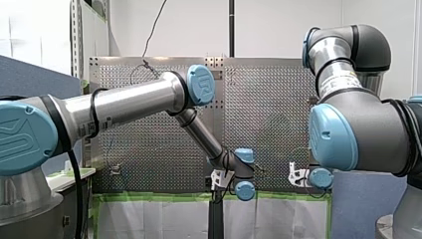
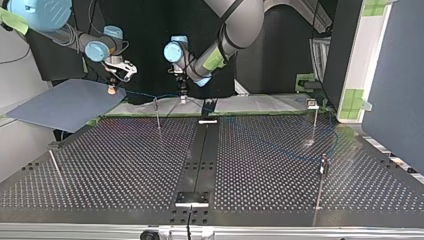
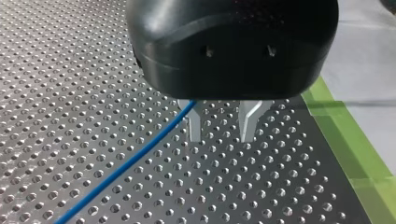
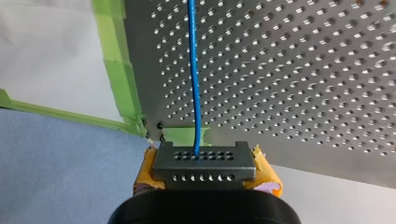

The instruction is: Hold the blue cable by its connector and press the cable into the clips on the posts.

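Note:
The thin blue cable (image 4: pixel 194 70) leaves a dark connector block (image 4: pixel 204 161) with rows of holes. My right gripper (image 4: pixel 205 175) is shut on that block between its yellow pads (image 4: pixel 267 175), held above the table's taped edge. In the top view my right gripper (image 2: pixel 112 88) hangs at the far left. The cable (image 2: pixel 145 94) runs from it towards my left gripper (image 2: pixel 183 97). In the left wrist view my left gripper (image 3: pixel 222 130) is open above the perforated table (image 3: pixel 70 93). The cable (image 3: pixel 126 163) passes beside one metal finger (image 3: pixel 195 126), with nothing in the gap.
Thin posts stand on the table: one by my left gripper (image 2: pixel 158 114), two at the top view's right (image 2: pixel 314 120) (image 2: pixel 322 175), another leaning at its left (image 2: pixel 56 167). A black rail (image 2: pixel 200 150) runs down the middle. Green tape (image 3: pixel 355 135) edges the table, beside a blue sheet (image 2: pixel 65 102).

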Robot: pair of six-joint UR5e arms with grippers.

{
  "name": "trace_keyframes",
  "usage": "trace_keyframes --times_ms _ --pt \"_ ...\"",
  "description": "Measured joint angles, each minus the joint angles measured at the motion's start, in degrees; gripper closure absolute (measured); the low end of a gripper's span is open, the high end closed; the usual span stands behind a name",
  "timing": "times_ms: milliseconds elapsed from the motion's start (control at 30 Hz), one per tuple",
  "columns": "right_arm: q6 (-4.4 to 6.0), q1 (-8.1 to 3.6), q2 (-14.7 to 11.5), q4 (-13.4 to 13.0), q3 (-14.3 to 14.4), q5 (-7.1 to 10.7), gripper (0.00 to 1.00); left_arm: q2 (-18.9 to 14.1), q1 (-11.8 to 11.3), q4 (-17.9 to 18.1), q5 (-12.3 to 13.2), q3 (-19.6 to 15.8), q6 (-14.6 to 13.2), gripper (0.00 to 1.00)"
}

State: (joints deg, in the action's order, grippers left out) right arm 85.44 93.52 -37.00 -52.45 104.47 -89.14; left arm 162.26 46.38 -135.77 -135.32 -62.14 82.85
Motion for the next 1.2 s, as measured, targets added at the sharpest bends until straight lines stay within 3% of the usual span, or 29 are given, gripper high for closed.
trace_keyframes --times_ms 200,400,800,1000,1200 --pt "-0.84 -0.61 0.28 3.29 -2.22 0.00 1.00 -0.03 0.04 -0.64 -0.11 0.01 -0.16 0.59" --pt "-0.70 -1.46 0.29 4.63 -2.47 0.35 1.00 -0.05 0.25 -2.72 -0.85 0.01 -0.16 0.59" --pt "1.36 -3.29 0.30 4.26 -2.62 2.18 1.00 -0.10 2.07 -4.85 -1.46 0.56 -1.23 0.59" --pt "2.80 -3.60 0.30 4.20 -3.44 3.37 1.00 -0.08 2.37 -4.72 -1.27 0.99 -1.75 0.59" --pt "3.34 -3.70 0.30 4.15 -4.06 4.46 1.00 -0.07 2.01 -4.09 -0.24 1.52 -1.94 0.59"
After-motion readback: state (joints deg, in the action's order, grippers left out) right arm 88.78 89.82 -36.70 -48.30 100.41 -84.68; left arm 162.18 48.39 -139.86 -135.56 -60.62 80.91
